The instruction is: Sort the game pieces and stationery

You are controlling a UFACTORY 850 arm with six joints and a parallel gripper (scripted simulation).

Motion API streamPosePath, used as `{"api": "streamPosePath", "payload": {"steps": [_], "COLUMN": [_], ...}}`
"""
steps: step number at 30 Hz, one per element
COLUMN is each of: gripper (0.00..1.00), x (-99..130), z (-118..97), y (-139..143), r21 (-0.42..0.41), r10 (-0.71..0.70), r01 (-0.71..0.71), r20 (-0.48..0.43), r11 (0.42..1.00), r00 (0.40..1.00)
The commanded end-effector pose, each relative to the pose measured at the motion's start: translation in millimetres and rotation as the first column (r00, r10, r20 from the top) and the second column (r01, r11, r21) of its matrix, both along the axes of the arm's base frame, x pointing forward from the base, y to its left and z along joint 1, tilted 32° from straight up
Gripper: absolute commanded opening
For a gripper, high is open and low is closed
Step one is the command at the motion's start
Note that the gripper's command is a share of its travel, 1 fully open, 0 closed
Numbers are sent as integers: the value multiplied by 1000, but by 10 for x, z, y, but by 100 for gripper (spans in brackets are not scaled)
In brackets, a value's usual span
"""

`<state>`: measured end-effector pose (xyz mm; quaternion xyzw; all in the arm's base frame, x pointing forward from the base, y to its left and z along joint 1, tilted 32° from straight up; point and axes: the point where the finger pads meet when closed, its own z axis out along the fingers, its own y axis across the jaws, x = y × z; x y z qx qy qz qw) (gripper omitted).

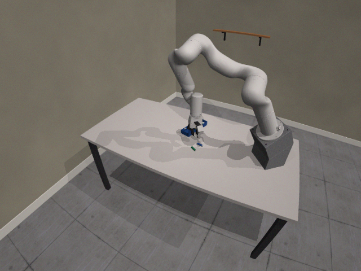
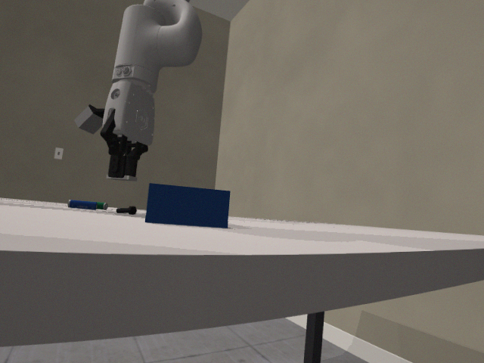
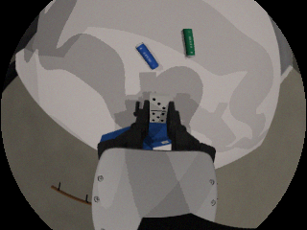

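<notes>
My gripper [image 1: 195, 133] [image 2: 122, 172] [image 3: 158, 108] is shut on a white domino with black dots [image 3: 157, 114] [image 2: 122, 178] and holds it in the air above the table. In the exterior view the domino hangs just left of a blue bin [image 2: 187, 206] and above its rim. In the top view blue bin walls [image 1: 185, 131] [image 1: 205, 122] show on both sides of the gripper; no letter marks can be read. A small blue piece [image 1: 199, 144] [image 3: 146, 57] and a small green piece [image 1: 193, 148] [image 3: 188, 41] lie on the table in front of the gripper.
A black bolt [image 2: 127, 209] lies on the table close to the bin's left side. The robot's grey base [image 1: 271, 145] stands at the right of the table [image 1: 145, 116]. A wall shelf [image 1: 241, 33] hangs far behind.
</notes>
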<state>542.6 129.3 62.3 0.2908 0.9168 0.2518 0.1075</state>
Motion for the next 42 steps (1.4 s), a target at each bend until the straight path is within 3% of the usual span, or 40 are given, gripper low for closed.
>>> {"api": "streamPosePath", "payload": {"steps": [1, 4, 23, 26, 29, 38, 42], "gripper": [0, 0, 0, 0, 0, 0, 0], "x": [5, 6, 501, 600, 634, 932, 944], "z": [7, 3, -140, -169, -178, -264, -267], "y": [-2, 0, -732, -880, -929, -1371, -1388], "r21": [0, 0, 0, 48, 53, 116, 133], "r10": [0, 0, 0, -126, -144, -364, -442], "r01": [0, 0, 0, 129, 148, 387, 476], "r20": [1, 1, 1, -62, -70, -180, -222], "r11": [1000, 1000, 1000, 991, 988, 915, 870], "r00": [1000, 1000, 1000, 990, 987, 914, 869]}}
